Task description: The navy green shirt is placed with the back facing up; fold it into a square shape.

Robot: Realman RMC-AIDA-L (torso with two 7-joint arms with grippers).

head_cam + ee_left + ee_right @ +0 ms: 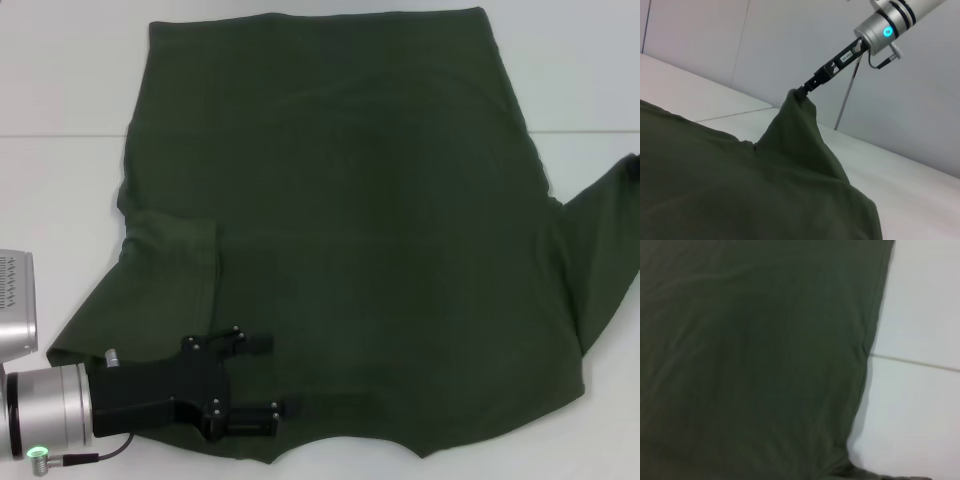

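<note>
1. Left gripper (272, 375) sits lowest in the head view, over the navy green shirt (350, 230) near its neckline edge; fingers spread apart, nothing between them, cloth underneath. Contact with the fabric can't be told.
2. Shirt lies flat on the white table (60, 90), spreading away from that gripper; the sleeve beside it is folded in over the body.
3. Right gripper (802, 90), seen from the left wrist view, is pinched on the far sleeve tip and holds it lifted off the table. Fingertips mostly buried in cloth.
4. Head view cuts that sleeve off at the frame edge; right arm isn't visible there.
5. Right wrist view: only shirt cloth (750, 355) and table, probably a side hem.
</note>
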